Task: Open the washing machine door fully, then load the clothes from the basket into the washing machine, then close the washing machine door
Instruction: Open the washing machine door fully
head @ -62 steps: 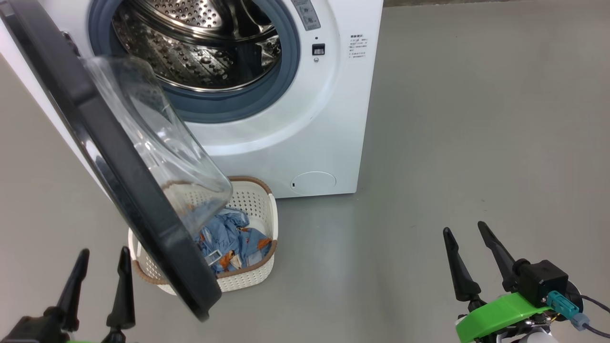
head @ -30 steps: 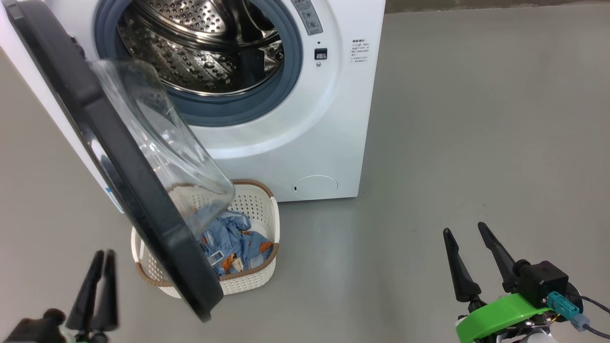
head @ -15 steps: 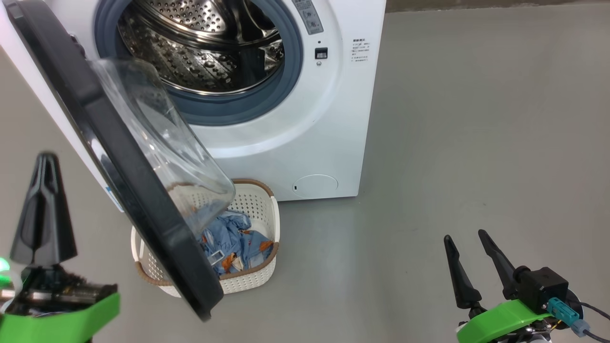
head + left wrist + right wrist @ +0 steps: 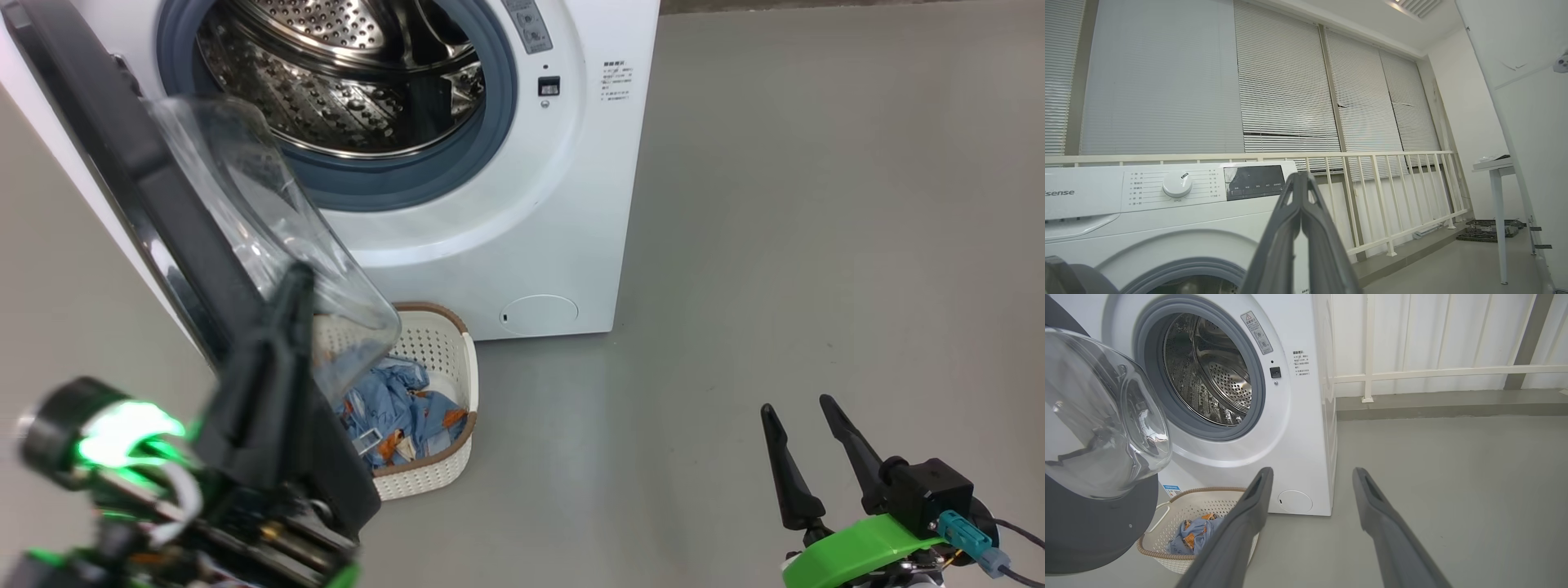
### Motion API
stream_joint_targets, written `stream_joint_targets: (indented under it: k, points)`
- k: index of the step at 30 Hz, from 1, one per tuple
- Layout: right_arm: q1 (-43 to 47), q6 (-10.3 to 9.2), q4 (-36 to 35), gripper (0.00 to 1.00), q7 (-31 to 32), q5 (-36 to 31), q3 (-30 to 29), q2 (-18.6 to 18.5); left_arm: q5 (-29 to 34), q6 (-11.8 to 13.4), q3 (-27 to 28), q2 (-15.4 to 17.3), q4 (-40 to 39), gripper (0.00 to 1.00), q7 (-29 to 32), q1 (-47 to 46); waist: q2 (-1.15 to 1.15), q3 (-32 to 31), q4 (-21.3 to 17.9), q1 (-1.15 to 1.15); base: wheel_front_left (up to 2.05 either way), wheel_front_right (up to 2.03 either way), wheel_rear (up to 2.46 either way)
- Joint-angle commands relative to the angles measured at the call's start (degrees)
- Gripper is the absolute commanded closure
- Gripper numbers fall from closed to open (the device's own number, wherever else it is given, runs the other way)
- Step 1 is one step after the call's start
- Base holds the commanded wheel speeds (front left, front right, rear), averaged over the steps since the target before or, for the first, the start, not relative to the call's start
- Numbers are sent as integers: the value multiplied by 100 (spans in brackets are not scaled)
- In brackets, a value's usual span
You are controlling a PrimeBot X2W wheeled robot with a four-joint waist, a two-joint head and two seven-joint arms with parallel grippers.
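The washing machine [image 4: 522,245] stands at the top of the head view, its steel drum [image 4: 343,73] exposed. The washing machine door [image 4: 122,163] hangs partly open, swung out to the left, and its glass bowl [image 4: 269,220] overhangs the basket [image 4: 433,339]. The blue printed clothes [image 4: 400,408] lie in the basket. My left gripper [image 4: 295,282] is raised, blurred and shut on nothing; it overlaps the door's lower rim in the head view, and I cannot tell whether they touch. In its own view the left gripper [image 4: 1300,176] points over the machine's top. My right gripper [image 4: 796,405] hovers open at the lower right.
Bare grey floor [image 4: 816,204] stretches right of the machine. The right wrist view shows the door [image 4: 1094,416], the basket [image 4: 1147,555] and the clothes [image 4: 1194,537] left of the open right gripper [image 4: 1312,473]. A white railing [image 4: 1392,196], blinds and a small table [image 4: 1494,165] stand behind.
The left gripper's fingers have closed together. The left arm has swung up and right from the lower left corner to the door's lower rim. The right arm has hardly moved.
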Motion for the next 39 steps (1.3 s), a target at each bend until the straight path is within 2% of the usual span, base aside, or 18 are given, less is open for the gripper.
stream_joint_targets:
  k: [1,15,24,31,39]
  points:
    - [-42,9,-119,0,-68,36,116,-2,-22,-18,98,138,-149,100,-28,-246,0,6,-1,0,0,0,0]
    - [-41,9,-58,0,-68,46,127,-2,-196,-18,-1283,290,263,100,-28,-60,0,68,-8,0,0,0,0]
    - [-50,9,-28,0,-68,42,140,-2,-263,-18,-1842,416,660,100,-28,222,0,109,34,0,0,0,0]
    - [-76,9,-1,0,-68,49,164,-2,-350,-18,-2142,482,1104,100,-28,357,0,147,55,0,0,0,0]
    - [-98,9,33,0,-68,61,185,-2,-395,-18,-2071,492,1695,100,-28,468,0,183,46,0,0,0,0]
